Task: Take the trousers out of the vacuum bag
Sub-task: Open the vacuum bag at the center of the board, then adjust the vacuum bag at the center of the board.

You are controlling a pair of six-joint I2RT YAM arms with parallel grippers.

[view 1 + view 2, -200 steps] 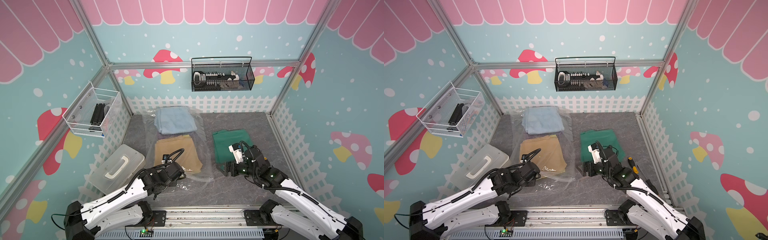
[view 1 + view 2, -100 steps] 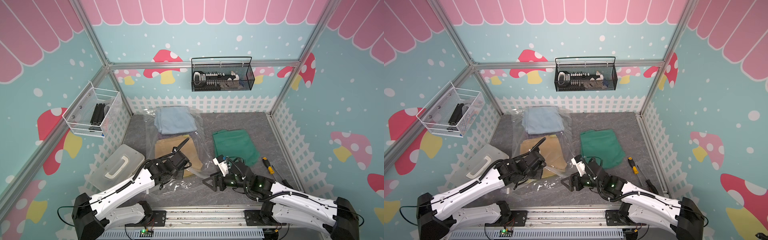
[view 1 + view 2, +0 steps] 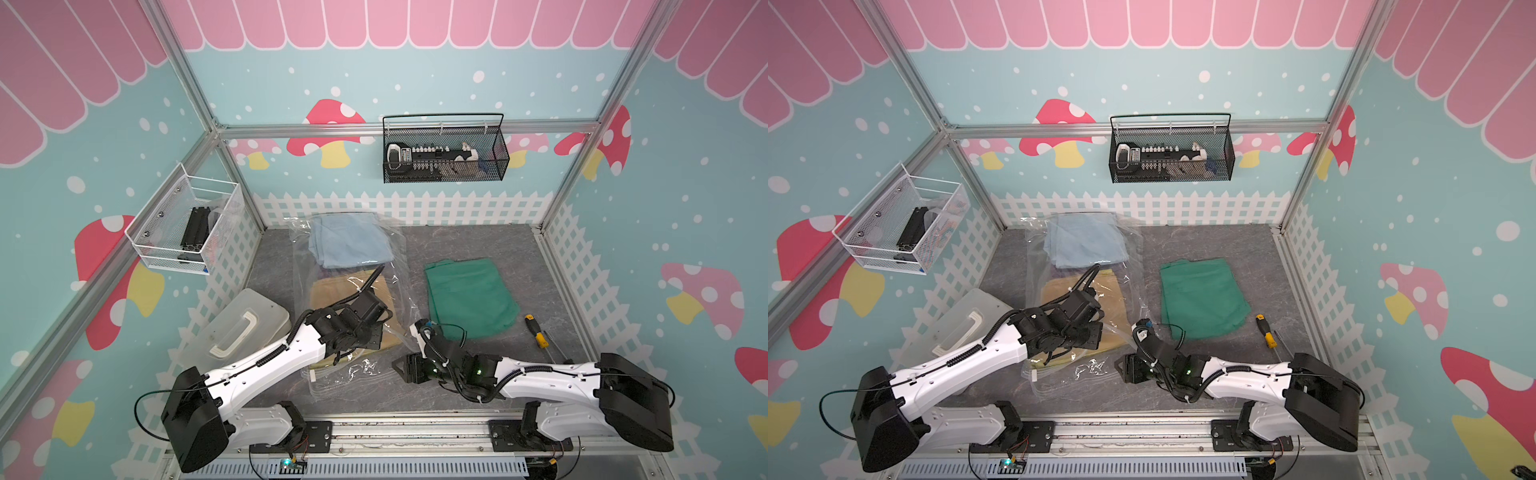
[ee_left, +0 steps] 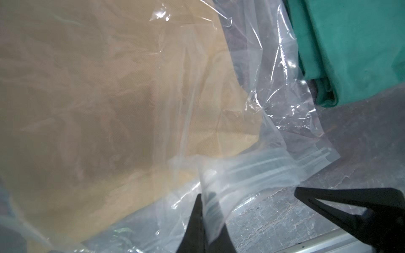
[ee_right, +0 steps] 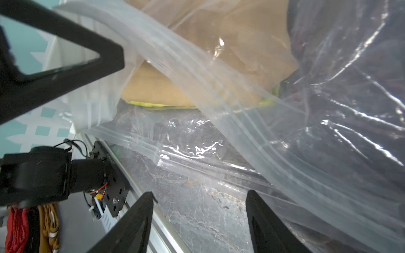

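**Bag mouth held open; tan pair next in line**

The table [image 3: 457,390] is read as a clock face in both top views, with 12 at the far side and 6 at the robot's side. The vacuum bag [image 3: 353,374] is laid left of the centre, from about 7 to 11 o'clock, with its mouth turned to 6. The dark green trousers [image 3: 469,295] are already out, spread bare on the table at 3 o'clock of the bag and apart from it. Inside the plastic, the tan trousers [image 3: 328,291] are seen nearest the mouth. A yellow pair [image 5: 157,104] is glimpsed beneath them, and the light blue trousers [image 3: 349,241] are stacked at the 11 o'clock end. A purple pair cannot be made out with certainty.

The left gripper [image 4: 209,208] is clamped tight on the upper zip lip [image 5: 197,65], which is raised off the table so that a tunnel is formed. The right gripper [image 5: 200,192] is held low at about 5 o'clock of the mouth. Its jaws are parted and nothing is caught between them. The lower lip [image 5: 197,157] is seen flat on the table just beyond its tips.

The step in hand is judged to be the reach into the mouth for the tan pair.

- The upper lip should be held high and taut.
- The open jaws should be slid in over the lower lip, not onto it, so that no film is pinched with the cloth.
- The near folded edge of the tan pair should be taken through its full thickness.
- The pair should be drawn straight toward 6 o'clock before it is swung toward 3.
- The bag is likely to be dragged along if the pull is rushed.
- The screwdriver [image 3: 535,330] at 4 o'clock should be avoided when the pair is set down.
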